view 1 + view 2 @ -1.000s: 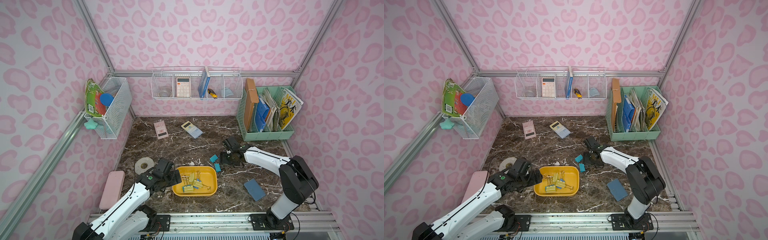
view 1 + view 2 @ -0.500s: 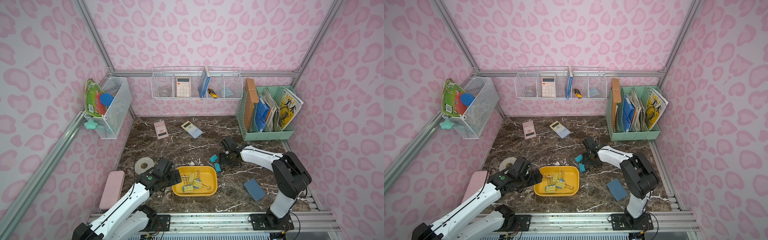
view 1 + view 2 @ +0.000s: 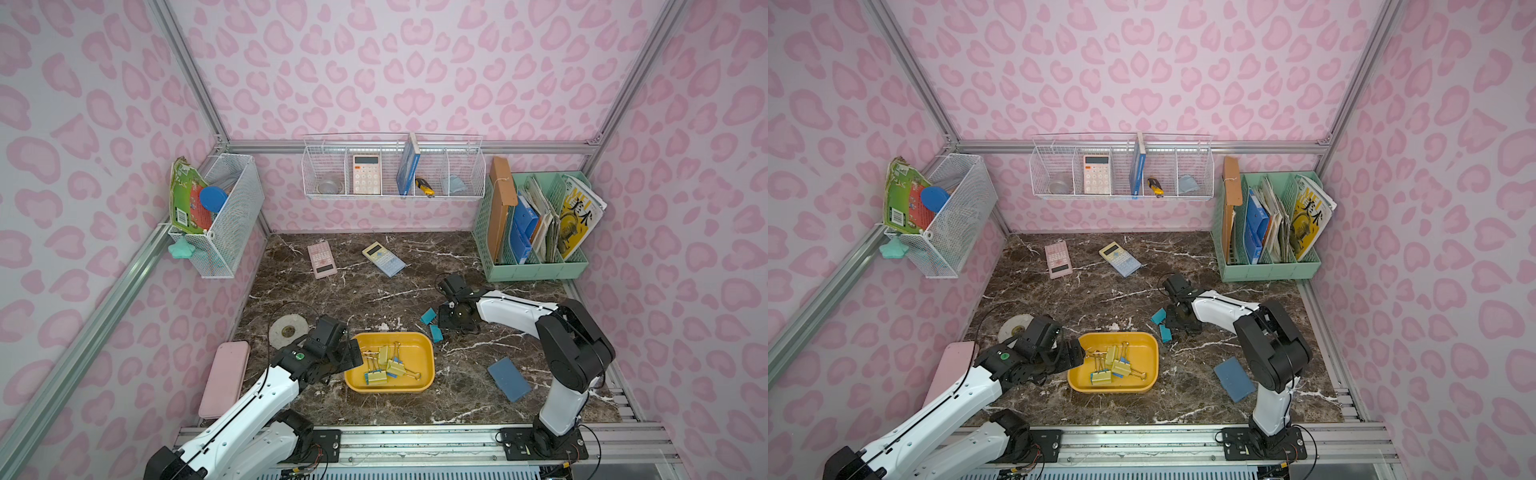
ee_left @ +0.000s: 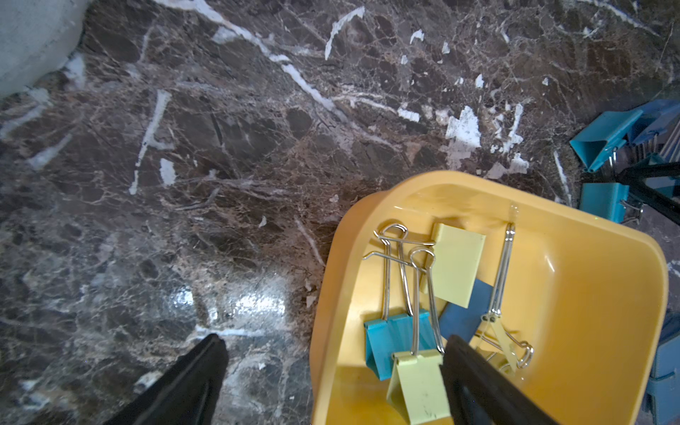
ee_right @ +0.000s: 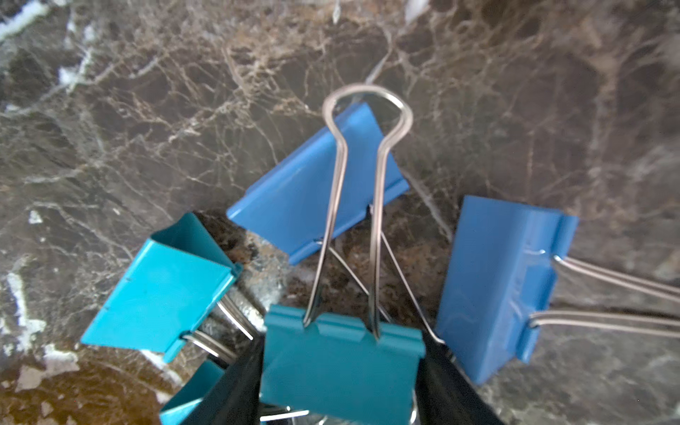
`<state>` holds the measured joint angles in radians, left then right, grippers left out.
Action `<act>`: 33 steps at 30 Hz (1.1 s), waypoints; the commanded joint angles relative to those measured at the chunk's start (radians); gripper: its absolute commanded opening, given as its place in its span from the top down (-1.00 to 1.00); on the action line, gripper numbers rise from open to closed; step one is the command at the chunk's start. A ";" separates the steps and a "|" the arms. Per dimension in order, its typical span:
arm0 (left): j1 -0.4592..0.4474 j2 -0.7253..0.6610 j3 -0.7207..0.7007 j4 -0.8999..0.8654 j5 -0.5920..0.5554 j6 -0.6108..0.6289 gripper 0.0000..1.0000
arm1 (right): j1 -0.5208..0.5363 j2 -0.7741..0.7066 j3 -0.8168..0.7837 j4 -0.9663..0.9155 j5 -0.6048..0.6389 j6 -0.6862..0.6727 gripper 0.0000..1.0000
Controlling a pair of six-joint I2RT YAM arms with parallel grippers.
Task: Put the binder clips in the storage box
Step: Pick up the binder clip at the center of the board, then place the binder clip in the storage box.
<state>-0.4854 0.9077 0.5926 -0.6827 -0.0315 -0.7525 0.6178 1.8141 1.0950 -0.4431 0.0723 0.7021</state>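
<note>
A: The storage box (image 3: 415, 353) is plain yellow. The binder clips (image 3: 390, 366) inside are pale yellow, plus teal and blue.
B: And the loose ones, right of centre in a top view?
A: Teal clips and blue clips (image 5: 316, 184). The tabletop (image 3: 353, 291) is dark brown marble, white-veined. The walls (image 3: 415, 62) are pale pink with darker pink blotches.

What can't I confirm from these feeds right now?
Grip: the right wrist view's bottom edge cuts off the right end effector around a teal clip; clamped or not is unclear.
Number of loose clips: the right arm covers some in both top views.
Number of boxed clips: they overlap in the storage box, small in both top views; the left wrist view's edge crops the box.
</note>
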 commanded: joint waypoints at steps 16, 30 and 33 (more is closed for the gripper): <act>0.001 0.011 0.008 -0.004 -0.005 0.010 -0.90 | 0.085 -0.167 0.047 -0.146 0.143 -0.027 0.22; 0.001 0.007 0.009 -0.008 -0.009 0.007 -0.90 | 0.491 -0.202 0.146 -0.071 -0.085 0.083 0.19; 0.001 0.006 0.009 -0.009 -0.009 0.007 -0.90 | 0.537 -0.148 0.151 -0.001 -0.158 0.090 0.17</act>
<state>-0.4854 0.9157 0.5926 -0.6865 -0.0357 -0.7525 1.1294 1.6360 1.2381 -0.5289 0.0154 0.7643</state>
